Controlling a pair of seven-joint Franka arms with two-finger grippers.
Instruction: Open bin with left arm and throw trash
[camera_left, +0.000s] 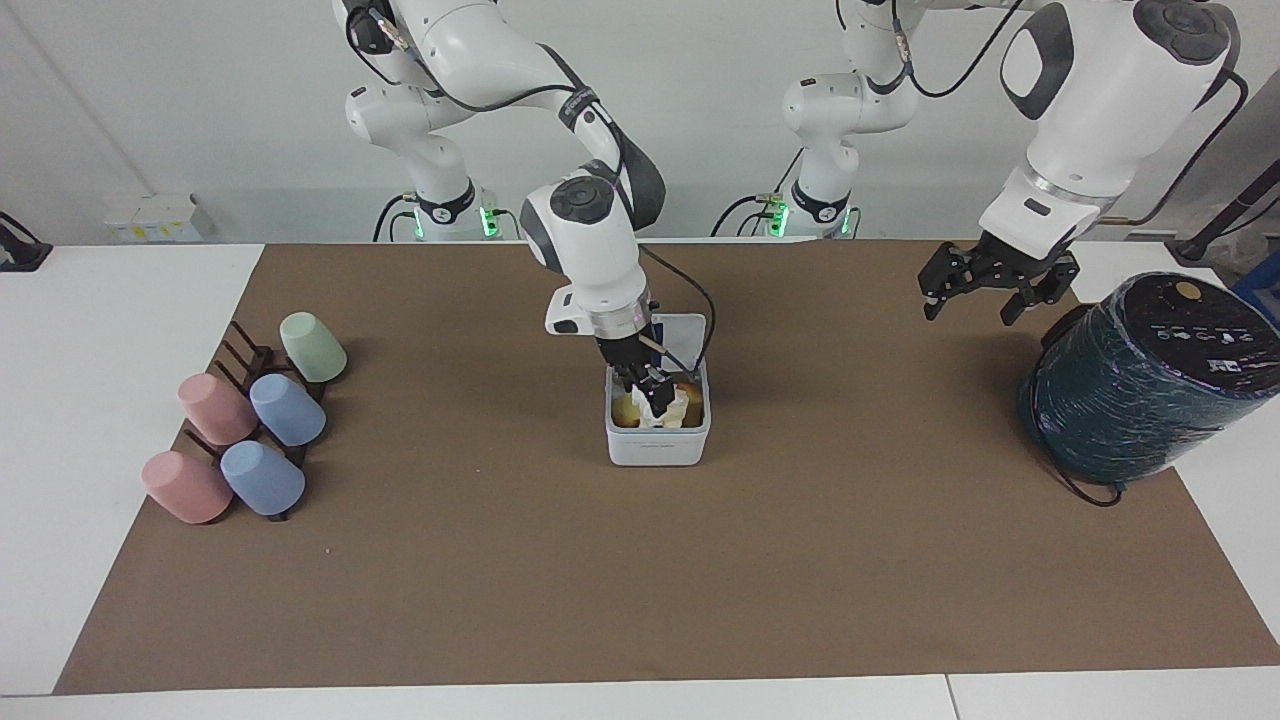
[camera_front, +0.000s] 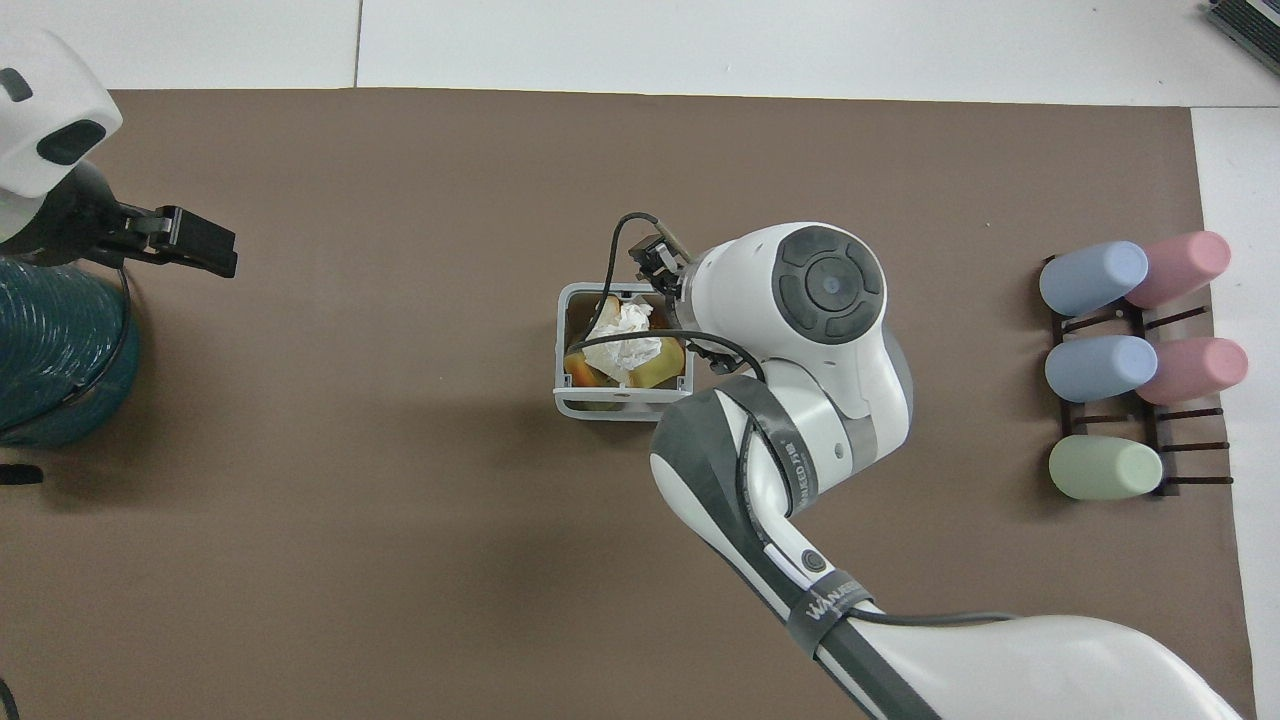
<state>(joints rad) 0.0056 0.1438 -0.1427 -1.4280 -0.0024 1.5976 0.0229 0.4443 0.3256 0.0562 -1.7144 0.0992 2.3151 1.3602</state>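
The white bin (camera_left: 657, 447) stands mid-table with its lid (camera_left: 686, 327) up on the side nearer the robots. In the overhead view the bin (camera_front: 560, 345) holds the white tissue wad (camera_front: 625, 335), the orange chunk (camera_front: 578, 365) and the pale wedge (camera_front: 655, 372). My right gripper (camera_left: 648, 392) hangs just over the bin's inside, open, with the tissue (camera_left: 672, 408) lying under it. My left gripper (camera_left: 985, 300) is open and empty in the air beside the teal cylinder; it also shows in the overhead view (camera_front: 190, 245).
A big dark teal cylinder (camera_left: 1140, 380) lies at the left arm's end of the table. A dark rack with several pastel cups (camera_left: 250, 420) sits at the right arm's end. A brown mat (camera_left: 640, 600) covers the table.
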